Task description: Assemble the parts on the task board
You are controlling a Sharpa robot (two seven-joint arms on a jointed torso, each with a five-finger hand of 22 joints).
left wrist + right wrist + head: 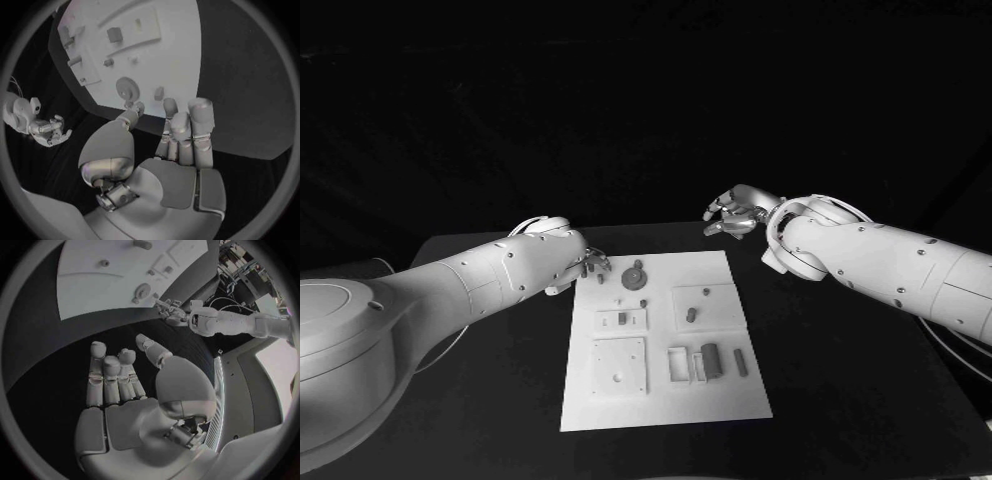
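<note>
Left hand (589, 262) empty, fingers apart, beside the board's (733, 400) upper-left corner, nearest the round part (635, 277); right hand (736, 212) empty too, farther off at upper right.

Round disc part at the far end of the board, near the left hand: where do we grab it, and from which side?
Probably by its rim, from above. The round disc part seems to lie flat on the task board, so only its edge offers a pinch. The left hand is down beside it, holding nothing, fingers apart, so it looks best placed. Its small centre knob may be an alternative, though too small to judge.
</note>
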